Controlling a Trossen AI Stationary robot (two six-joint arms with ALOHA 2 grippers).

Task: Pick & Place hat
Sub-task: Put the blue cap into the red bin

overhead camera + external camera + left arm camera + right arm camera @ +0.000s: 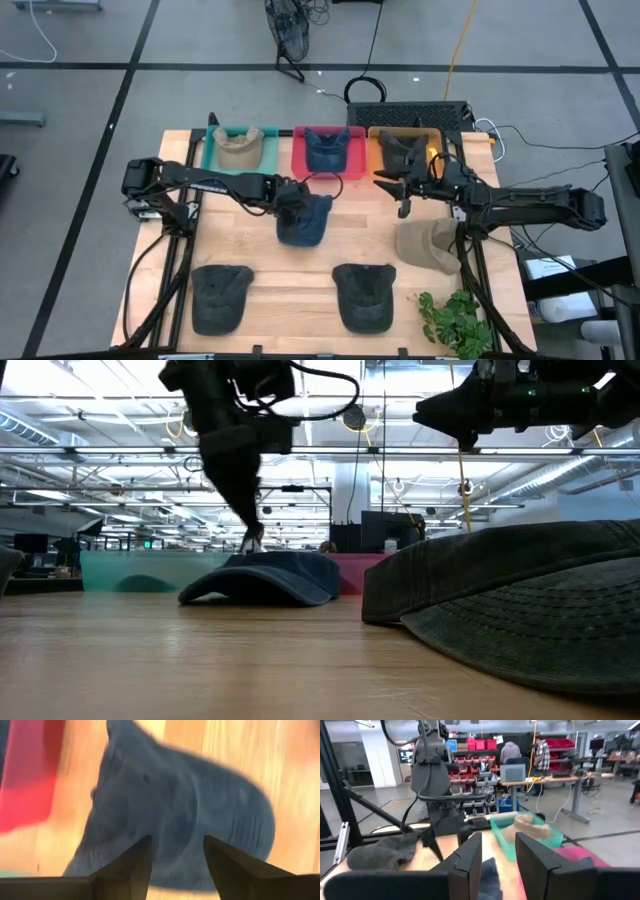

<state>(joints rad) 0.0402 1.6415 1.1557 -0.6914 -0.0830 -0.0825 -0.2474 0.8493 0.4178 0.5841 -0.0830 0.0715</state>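
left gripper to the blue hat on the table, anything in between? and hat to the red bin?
Nothing visible. The left gripper is open directly over the blue hat, which lies on the table. The path to the red bin is bare wood, though the bin already holds another blue hat.

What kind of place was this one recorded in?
Probably a large open industrial lab or workshop: exposed ceiling trusses, shelves of red storage bins, and workbenches with people standing behind the table.
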